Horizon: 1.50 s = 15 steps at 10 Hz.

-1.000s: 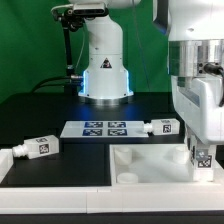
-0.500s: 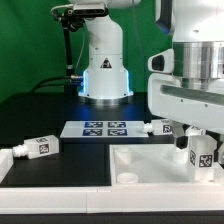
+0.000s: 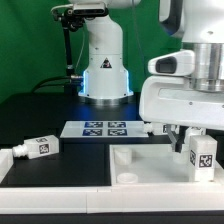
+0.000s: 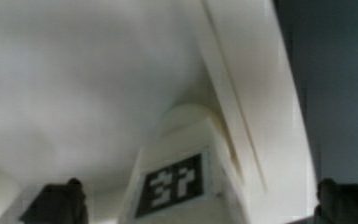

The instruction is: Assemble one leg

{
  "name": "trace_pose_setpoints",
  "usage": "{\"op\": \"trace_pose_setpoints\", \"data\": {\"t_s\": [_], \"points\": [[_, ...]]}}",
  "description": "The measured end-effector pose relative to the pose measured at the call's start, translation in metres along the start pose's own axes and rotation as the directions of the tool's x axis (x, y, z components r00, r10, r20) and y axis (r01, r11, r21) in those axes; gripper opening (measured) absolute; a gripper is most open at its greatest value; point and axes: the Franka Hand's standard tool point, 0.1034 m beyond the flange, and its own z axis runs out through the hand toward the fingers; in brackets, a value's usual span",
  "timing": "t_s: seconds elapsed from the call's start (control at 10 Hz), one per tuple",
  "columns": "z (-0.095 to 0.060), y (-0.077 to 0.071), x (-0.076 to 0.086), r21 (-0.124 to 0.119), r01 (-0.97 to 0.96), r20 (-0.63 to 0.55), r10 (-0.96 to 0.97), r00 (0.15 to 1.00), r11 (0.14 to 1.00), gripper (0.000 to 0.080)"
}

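Note:
A white leg (image 3: 203, 155) with a black-and-white tag stands upright at the right end of the white tray-like frame (image 3: 148, 160). My gripper (image 3: 200, 138) hangs just above and around its top with the jaws wide apart. In the wrist view the tagged leg (image 4: 176, 180) rises between my dark fingertips (image 4: 60, 203) without touching either, and the gripper (image 4: 202, 207) is open. A second leg (image 3: 32, 147) lies on the table at the exterior view's left. A third leg (image 3: 158, 127) lies behind the frame, partly hidden by my hand.
The marker board (image 3: 103, 128) lies flat behind the frame. The robot base (image 3: 105, 65) stands at the back middle. The frame has a round socket (image 3: 127, 178) at its near left corner. A green backdrop closes the back.
My gripper has opened around the upright leg. The leg stays standing in the frame and now shows its tag fully.

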Motion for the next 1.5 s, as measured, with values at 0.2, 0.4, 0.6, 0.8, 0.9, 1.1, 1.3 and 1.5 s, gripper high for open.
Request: {"op": "trace_pose_setpoints", "data": {"t_s": [0.2, 0.4, 0.6, 0.8, 0.9, 1.1, 1.3, 1.5], "points": [[0.0004, 0.001, 0.002, 0.003, 0.018, 0.001, -0.018, 1.0, 1.0, 0.0649], [0.0006, 0.0011, 0.002, 0.004, -0.021, 0.001, 0.021, 1.0, 1.0, 0.0543], [0.0009, 0.0018, 0.002, 0.002, -0.175, 0.001, 0.175, 0.984, 0.984, 0.0282], [0.0007, 0.0009, 0.0014, -0.001, -0.362, 0.0, 0.362, 0.932, 0.932, 0.0282], [0.0007, 0.0007, 0.0004, -0.009, -0.52, 0.003, 0.52, 0.854, 0.854, 0.0282], [0.001, 0.0006, 0.0028, -0.013, -0.747, 0.016, 0.747, 0.665, 0.665, 0.0282], [0.0013, 0.0017, 0.0057, -0.017, -0.904, 0.046, 0.904, 0.425, 0.426, 0.0282], [0.0016, -0.0003, 0.0063, -0.018, -0.992, 0.076, 0.99, 0.12, 0.122, 0.0282]]}}
